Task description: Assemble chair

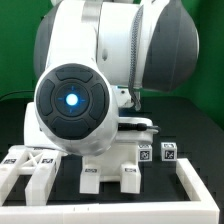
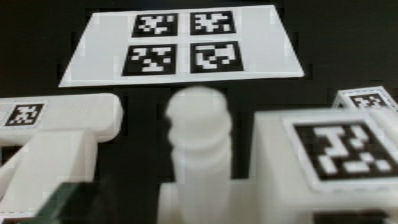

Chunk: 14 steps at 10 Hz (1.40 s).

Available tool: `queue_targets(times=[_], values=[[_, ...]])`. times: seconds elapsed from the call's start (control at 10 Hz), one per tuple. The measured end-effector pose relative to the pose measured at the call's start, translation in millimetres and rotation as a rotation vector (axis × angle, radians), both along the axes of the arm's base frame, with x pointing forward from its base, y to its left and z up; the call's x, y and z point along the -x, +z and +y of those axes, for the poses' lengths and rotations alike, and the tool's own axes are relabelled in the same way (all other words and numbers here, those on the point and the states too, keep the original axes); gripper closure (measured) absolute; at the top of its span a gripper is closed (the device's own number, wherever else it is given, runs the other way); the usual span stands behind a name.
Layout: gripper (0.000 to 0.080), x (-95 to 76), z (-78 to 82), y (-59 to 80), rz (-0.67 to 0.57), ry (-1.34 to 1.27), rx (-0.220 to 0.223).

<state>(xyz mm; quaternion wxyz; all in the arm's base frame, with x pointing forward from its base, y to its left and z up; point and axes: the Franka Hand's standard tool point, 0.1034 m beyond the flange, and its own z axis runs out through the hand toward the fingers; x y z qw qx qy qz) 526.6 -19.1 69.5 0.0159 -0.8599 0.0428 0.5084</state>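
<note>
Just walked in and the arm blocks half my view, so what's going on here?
The Franka arm is bent low, its gripper down among loose white pieces. The chair's X-braced panel lies at the exterior view's left, small tagged blocks toward its right. The wrist view shows a rounded bar beside a tagged piece, near the marker board. Whether the gripper holds anything cannot be told.
</note>
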Motion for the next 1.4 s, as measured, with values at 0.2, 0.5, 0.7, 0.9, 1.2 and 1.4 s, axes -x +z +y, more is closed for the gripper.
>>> queue_targets(times=[0.2,0.5,0.7,0.9,1.2,1.4], values=[[0.0161,0.2,-2.5,-0.3,0.001,-0.005,0.0],[0.0151,-0.1,-13.1,0.3,-0.001,-0.021,-0.001],[0.0151,-2.9,-23.0,5.0,-0.01,-0.033,0.0],[0.0151,-15.9,-28.3,6.1,-0.081,-0.036,0.01],[0.0151,-31.6,-27.9,11.5,-0.405,-0.04,0.034],[0.0151,-46.5,-31.0,10.3,-0.555,-0.034,0.049]])
